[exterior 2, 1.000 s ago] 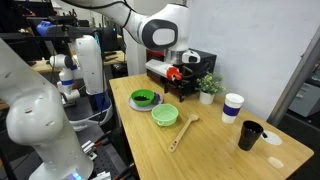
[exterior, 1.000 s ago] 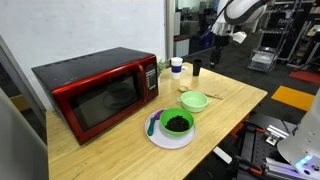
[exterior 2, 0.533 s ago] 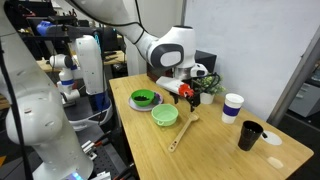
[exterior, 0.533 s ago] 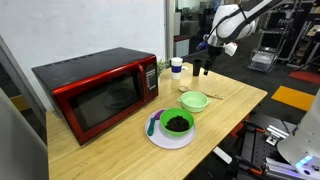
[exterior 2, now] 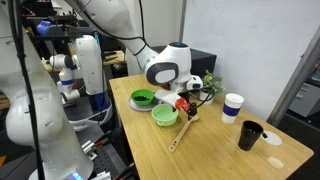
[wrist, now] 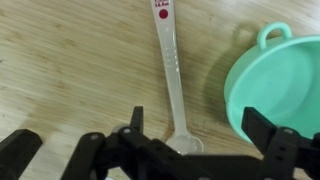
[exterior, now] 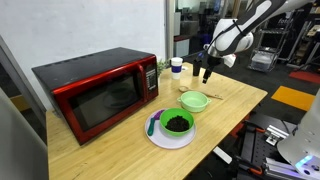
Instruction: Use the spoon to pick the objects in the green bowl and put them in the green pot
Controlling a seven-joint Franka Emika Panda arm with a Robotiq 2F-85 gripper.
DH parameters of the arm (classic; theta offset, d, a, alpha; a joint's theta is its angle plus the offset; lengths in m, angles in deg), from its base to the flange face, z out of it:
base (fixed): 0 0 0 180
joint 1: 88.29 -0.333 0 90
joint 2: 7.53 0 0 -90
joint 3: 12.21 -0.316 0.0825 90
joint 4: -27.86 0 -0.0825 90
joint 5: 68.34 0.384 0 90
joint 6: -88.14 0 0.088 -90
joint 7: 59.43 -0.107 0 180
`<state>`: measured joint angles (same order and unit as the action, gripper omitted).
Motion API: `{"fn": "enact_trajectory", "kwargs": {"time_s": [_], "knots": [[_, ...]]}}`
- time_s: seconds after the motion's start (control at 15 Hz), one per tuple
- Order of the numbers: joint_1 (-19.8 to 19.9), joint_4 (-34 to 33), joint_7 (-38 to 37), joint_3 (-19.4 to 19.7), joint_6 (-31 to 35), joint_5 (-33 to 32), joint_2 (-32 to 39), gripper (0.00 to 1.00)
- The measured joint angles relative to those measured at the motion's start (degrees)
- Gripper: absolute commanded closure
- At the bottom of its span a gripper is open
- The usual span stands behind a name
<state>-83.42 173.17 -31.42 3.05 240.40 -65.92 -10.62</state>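
Exterior views both show a pale wooden tabletop (exterior: 240, 100) (exterior 2: 215, 150) in a crowded lab, with a white wall behind it and racks of equipment further back. An exterior view adds an orange patch of floor (exterior: 296, 97) at the far edge.

Biggest on the table is a glossy red microwave oven (exterior: 95, 90) with a dark glass door. No brand on it can be read.

Beside the microwave, a round white plate (exterior: 186, 141) carries the darker green pot with a dark inside (exterior: 177, 122) (exterior 2: 144, 98). A teal-green utensil (exterior: 151, 126) leans at the pot's side.

The light lime-green bowl (exterior: 194, 101) (exterior 2: 165, 116) (wrist: 285, 90) sits just beside the plate. The slim pale wooden spoon (exterior 2: 182, 132) (wrist: 170, 70) lies flat on the wood, close to the bowl.

A white paper cup (exterior: 177, 66) (exterior 2: 233, 106) and a black cup (exterior: 197, 69) (exterior 2: 248, 135) stand near the wall edge.

The black Robotiq gripper (exterior: 204, 75) (exterior 2: 186, 104) (wrist: 195, 125) hangs over the spoon and bowl. Its jaws are spread wide and hold nothing.

The wrist view shows a small loop handle on the bowl's rim. It also shows red print and a red dot on the spoon's handle; the print is too small to read. From there, the spoon's scoop lies between the jaws.

Only an exterior view catches a small white disc (exterior 2: 272, 139) next to the black cup.
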Motion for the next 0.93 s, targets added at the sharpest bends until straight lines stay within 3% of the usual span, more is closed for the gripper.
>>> {"fn": "enact_trajectory", "kwargs": {"time_s": [0.93], "knots": [[0.0, -1.2, 1.5, -1.4, 1.8, 1.9, 2.4, 0.00]]}}
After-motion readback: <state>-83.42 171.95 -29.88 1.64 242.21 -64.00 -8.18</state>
